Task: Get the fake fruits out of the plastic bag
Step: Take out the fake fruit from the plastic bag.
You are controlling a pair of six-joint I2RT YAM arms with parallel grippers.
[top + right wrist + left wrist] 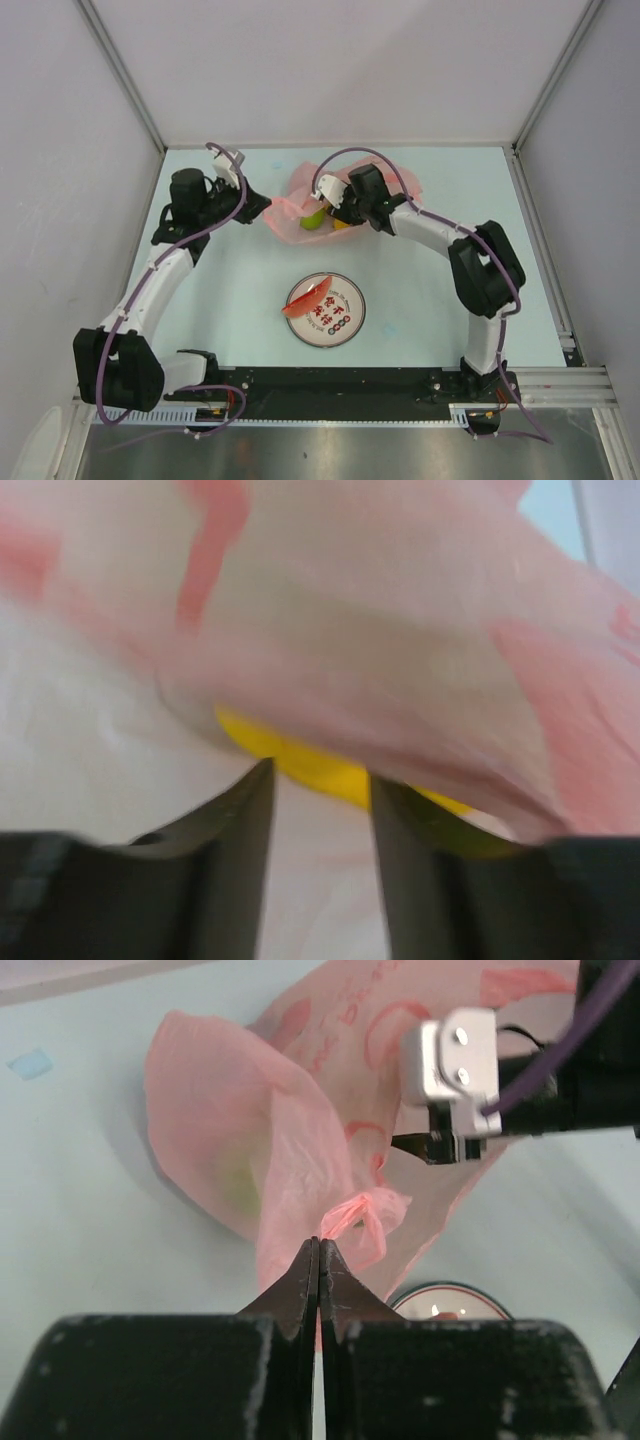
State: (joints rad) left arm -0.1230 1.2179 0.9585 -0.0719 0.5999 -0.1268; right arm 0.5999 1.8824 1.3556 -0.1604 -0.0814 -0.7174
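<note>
The pink plastic bag (296, 205) lies at the far middle of the table; it also shows in the left wrist view (250, 1140) and fills the right wrist view (400, 630). My left gripper (320, 1245) is shut on a bunched edge of the bag at its left side. My right gripper (318, 780) is open inside the bag's mouth, its fingertips right at a yellow fruit (310, 765) lying under a fold of film. A green fruit (314, 219) and the yellow one (341, 224) show in the bag's mouth. A red watermelon slice (307, 299) lies on the plate.
A round white plate (340, 318) with dark rim and red print sits in the middle of the table, near the bag; its rim shows in the left wrist view (450, 1290). Grey walls enclose the table on three sides.
</note>
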